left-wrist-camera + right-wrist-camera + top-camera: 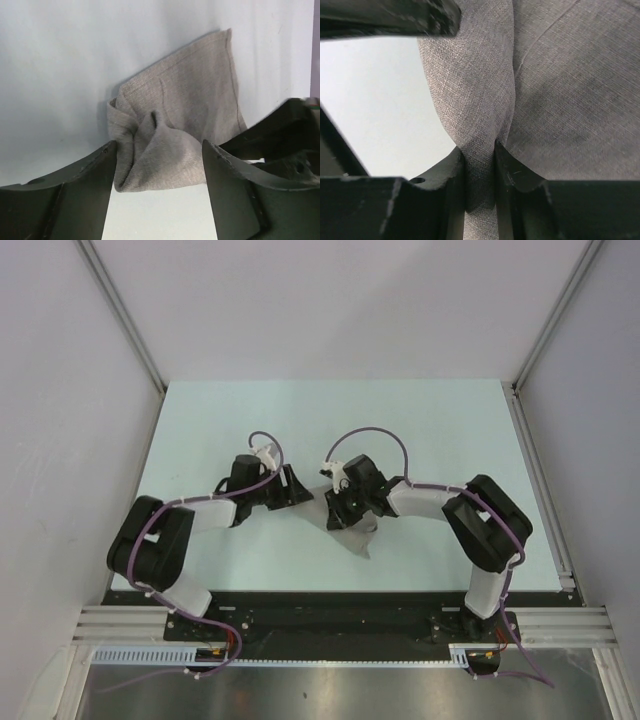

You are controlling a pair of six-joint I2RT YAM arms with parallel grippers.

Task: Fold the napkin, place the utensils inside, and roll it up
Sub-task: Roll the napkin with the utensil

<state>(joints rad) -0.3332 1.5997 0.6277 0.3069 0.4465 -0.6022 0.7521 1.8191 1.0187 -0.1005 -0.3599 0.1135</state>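
Right gripper (480, 150) clamps a ridge of the napkin (560, 90), which lies bunched on the table (400, 420), while the left gripper (159, 150) gapes just before it, holding nothing — a one-sided pull could crumple the cloth instead of folding it.

**Napkin** (185, 125). One piece of plain light-grey woven cloth, matte and unpatterned, with a stitched hem along its edges.

- **State:** crumpled and partly doubled over, not flat. In the left wrist view a soft ridge and several creases bunch at its lower left, and one hemmed corner reaches up and to the right.
- **Position:** on the pale table (450, 440), near the middle and toward the near edge. The top view shows a broad part of it, on both sides of the right gripper.
- **Hold:** a fold is pinched between the fingers of the right gripper (480, 165), and the fabric spreads out above them.
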